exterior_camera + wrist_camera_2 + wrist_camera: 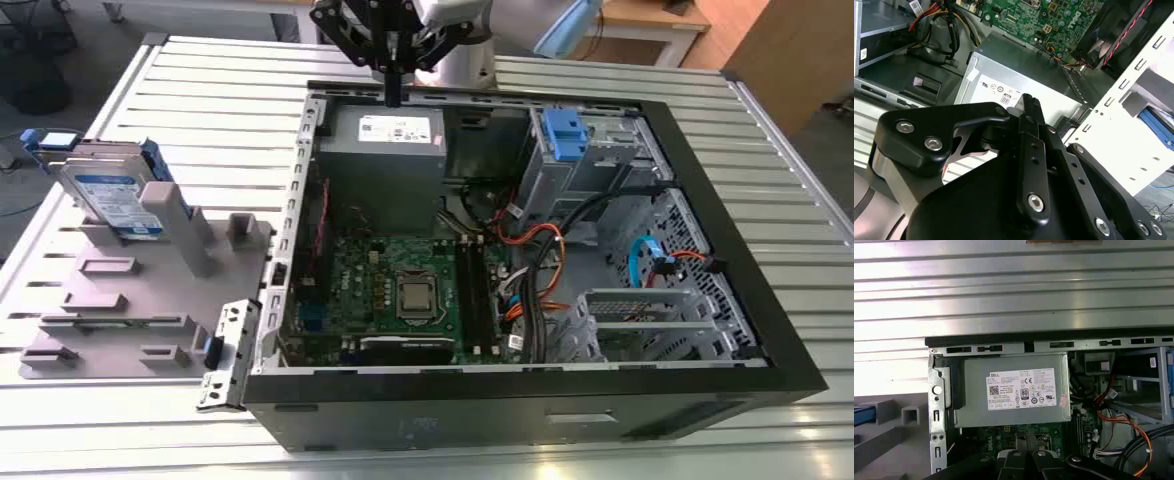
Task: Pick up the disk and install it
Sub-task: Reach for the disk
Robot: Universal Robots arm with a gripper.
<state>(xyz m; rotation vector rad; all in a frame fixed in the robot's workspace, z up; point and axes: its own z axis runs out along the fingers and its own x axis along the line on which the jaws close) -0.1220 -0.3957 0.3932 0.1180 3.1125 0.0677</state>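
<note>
Silver disk (114, 195) with its blue-and-white label stands tilted on edge at the exterior view's far left. It leans in a grey plastic fixture (94, 300), just beside a tall grey post (174, 215). More flat silver pieces sit right behind it in the same holder. The fixture lies on a slatted metal table (200, 70).

To the right of the fixture, touching its edge, lies an open black computer case (534, 400) with its insides up. In the case's far corner sits the grey power supply (380, 150) with a white sticker, which also shows in both wrist views (1014, 395) (1019, 65).

The gripper (394, 98) hangs point-down over the far rim of the case, above that power supply and well apart from the disk. In the second wrist view its black fingers (1029, 145) lie pressed together to one narrow tip with nothing between them, and the gripper's tip (1029, 102) points at the sticker.

Below the power supply in the exterior view lies the green motherboard (400, 280) with a square processor socket (418, 295). Further right stands a metal drive bay with a blue latch (561, 135). Orange and black cables (541, 235) run beneath it, and a bare metal cage (641, 315) sits near the case's right wall.
</note>
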